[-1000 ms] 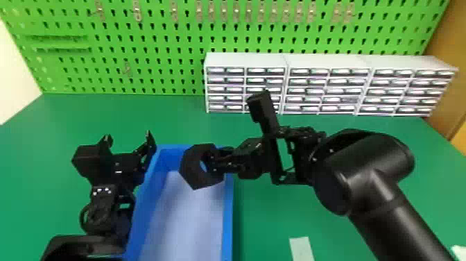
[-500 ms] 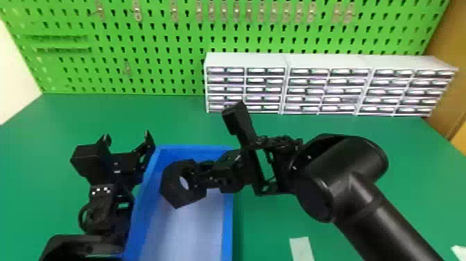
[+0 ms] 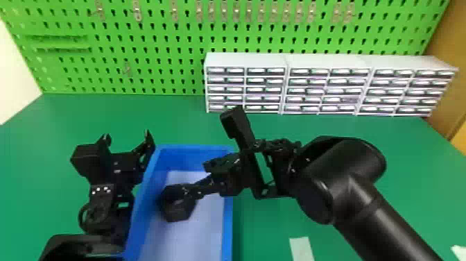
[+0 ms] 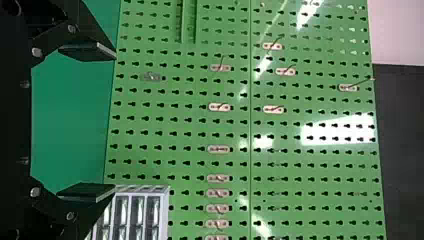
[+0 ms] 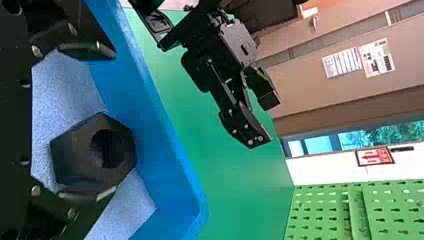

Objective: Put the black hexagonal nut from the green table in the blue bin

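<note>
**Hex nut [image 3: 177, 208] inside blue bin [image 3: 227, 229], just off R gripper's [image 5: 111, 121] spread fingers**

Head view: nut's lower L of centre, over the bin's pale floor [image 3: 204, 232], nearer the L wall than the R. R arm [image 3: 346, 166] comes in from lower R corner & crosses the bin's R wall, so the claw points frame-L w/ the nut at its tip end. Bin's long axis runs roughly top to bottom of frame, so R arm reaches across it, not along it.

R wrist view: fingers wide apart, nut btwn them but off-centre, right up against or just beside one finger; clear gap to the other. So nothing pinched, AFAICT. Nut's bore is seen at a slant, so it looks tilted rel. to the claw; can't tell if it sits flat on the floor or leans on that near finger.

L gripper [image 3: 127, 136] is parked over the green table [image 3: 263, 229], L of the bin, fingers spread & empty; R is the nearer hand by far.

Next, prob.: back R claw straight out along its own line, away from nut, then lift over the R wall. Risk: near finger drags or tips the nut if the claw swings sideways first. Task looks nearly done, imo.
</note>
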Robot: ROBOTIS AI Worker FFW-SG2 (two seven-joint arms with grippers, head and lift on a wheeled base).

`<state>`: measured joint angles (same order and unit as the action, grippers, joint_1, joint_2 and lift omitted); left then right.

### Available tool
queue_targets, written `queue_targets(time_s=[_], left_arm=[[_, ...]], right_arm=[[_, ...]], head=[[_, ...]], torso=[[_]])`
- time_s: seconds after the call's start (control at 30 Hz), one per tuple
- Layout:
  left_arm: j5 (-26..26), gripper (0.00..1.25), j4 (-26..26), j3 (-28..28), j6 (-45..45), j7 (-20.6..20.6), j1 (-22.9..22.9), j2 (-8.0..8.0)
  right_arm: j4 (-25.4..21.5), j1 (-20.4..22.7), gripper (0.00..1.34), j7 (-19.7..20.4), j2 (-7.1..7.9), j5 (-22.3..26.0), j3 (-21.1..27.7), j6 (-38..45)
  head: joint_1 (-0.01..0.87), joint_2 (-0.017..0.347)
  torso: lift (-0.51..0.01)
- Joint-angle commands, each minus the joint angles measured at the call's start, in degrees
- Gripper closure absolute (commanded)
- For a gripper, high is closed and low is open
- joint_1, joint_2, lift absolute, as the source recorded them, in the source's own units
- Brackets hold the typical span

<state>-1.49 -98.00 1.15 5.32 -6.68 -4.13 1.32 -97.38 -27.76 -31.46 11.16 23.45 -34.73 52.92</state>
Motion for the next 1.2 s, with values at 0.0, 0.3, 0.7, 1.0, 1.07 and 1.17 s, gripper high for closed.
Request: queue_targets(time_s=[0.0,0.3,0.7,1.0,1.07,1.17], left_arm=[[0.0,0.32,0.0,-0.1,0.0,0.0,0.0,0.0],[0.0,0.32,0.0,0.0,0.0,-0.1,-0.2,0.0],[0.0,0.32,0.0,-0.4,0.0,-0.4,-0.1,0.0],[0.2,0.32,0.0,-0.8,0.0,-1.0,-0.2,0.0],[0.2,0.32,0.1,-0.9,0.0,-1.0,-0.2,0.0],[0.1,0.32,0.1,-0.9,0.0,-1.1,-0.3,0.0]], right_arm=[[0.0,0.5,0.14,0.0,0.01,-0.8,1.3,0.3],[-0.1,3.5,0.14,-0.1,-0.52,-3.9,9.9,0.1],[-2.5,6.4,0.14,0.0,-2.01,-11.6,22.4,-1.9],[-5.2,10.4,0.14,5.5,-2.72,-12.6,29.5,-6.6],[-5.9,11.6,0.14,7.6,-3.07,-12.6,30.6,-8.5],[-6.7,13.6,0.14,11.2,-3.42,-12.3,32.0,-12.1]], head=[[0.657,0.057],[0.657,0.057],[0.657,0.057],[0.657,0.057],[0.657,0.057],[0.657,0.057]], torso=[[-0.095],[-0.095],[-0.095],[-0.095],[-0.095],[-0.095]])
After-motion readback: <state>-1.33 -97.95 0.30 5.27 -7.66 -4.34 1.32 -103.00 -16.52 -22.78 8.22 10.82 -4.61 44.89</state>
